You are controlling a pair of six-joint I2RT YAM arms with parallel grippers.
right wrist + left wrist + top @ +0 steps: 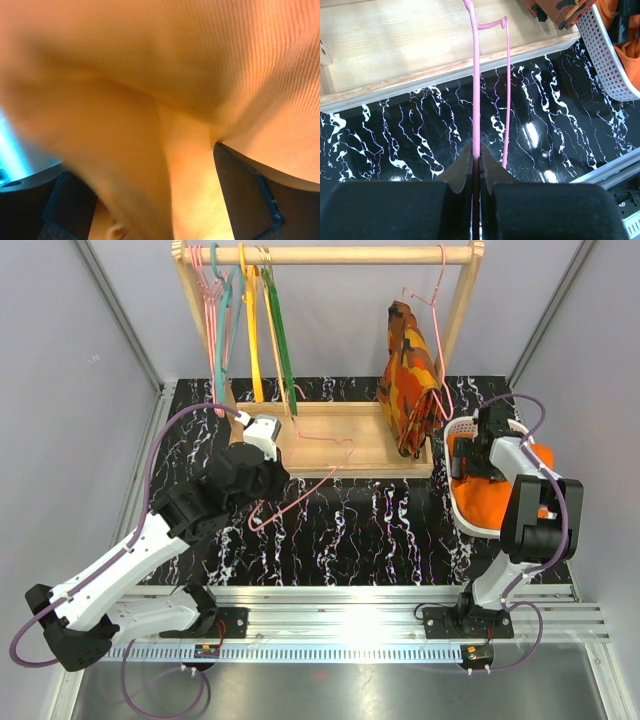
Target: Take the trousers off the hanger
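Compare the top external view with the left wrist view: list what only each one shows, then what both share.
Only the top external view: the rail with the green hangers and yellow hanger, the camouflage garment hanging whole, and the right tool down over the trousers in the basket. Only the left wrist view: the left tool seen close, shut on the pink hanger. Both: the pink hanger, the wooden tray, the black marbled table, the basket and the trousers.

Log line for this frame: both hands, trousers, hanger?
left hand: shut on hanger | right hand: open, at trousers | trousers: in white basket, off hanger | hanger: bare, over table
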